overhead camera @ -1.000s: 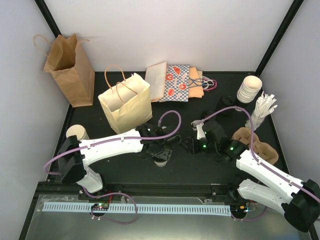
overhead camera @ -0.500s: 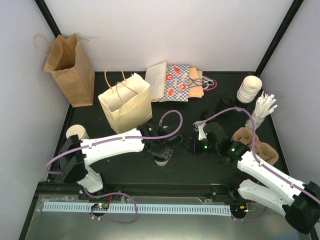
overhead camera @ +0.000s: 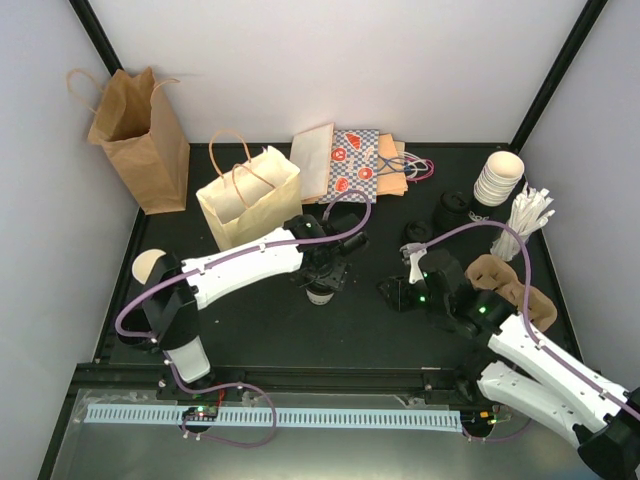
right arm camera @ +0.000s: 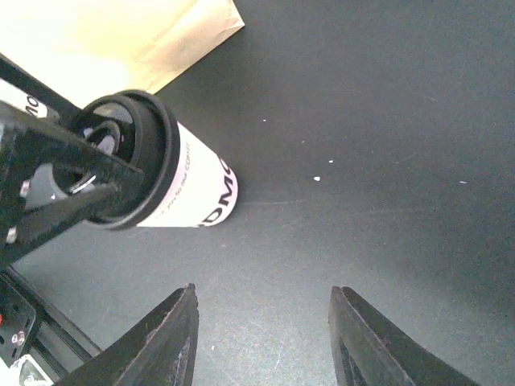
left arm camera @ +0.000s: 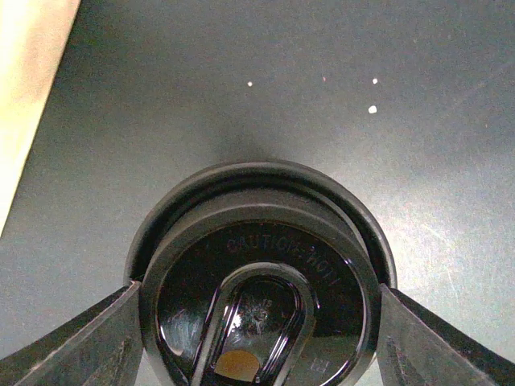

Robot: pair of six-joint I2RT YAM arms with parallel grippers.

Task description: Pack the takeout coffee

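My left gripper [overhead camera: 321, 283] is shut on a white paper coffee cup with a black lid [overhead camera: 320, 294], just in front of the cream handled paper bag [overhead camera: 250, 205]. In the left wrist view the lid [left arm camera: 257, 273] fills the space between my fingers [left arm camera: 88, 346], which press on both sides of it. The right wrist view shows the same cup [right arm camera: 197, 189], white with black lettering, to the upper left of my right gripper [right arm camera: 261, 322]. My right gripper [overhead camera: 395, 293] is open and empty, low over the black mat to the right of the cup.
A brown paper bag [overhead camera: 140, 140] stands at the back left. Flat patterned bags [overhead camera: 350, 165] lie at the back. A stack of white cups [overhead camera: 498, 178], black lids [overhead camera: 452, 208], white sticks [overhead camera: 528, 215] and brown cup carriers [overhead camera: 510, 285] are on the right. Another cup [overhead camera: 152, 265] stands at the left.
My left gripper has carried the lidded cup away from the near edge, towards the cream bag. My right gripper has drawn back a little to the right.
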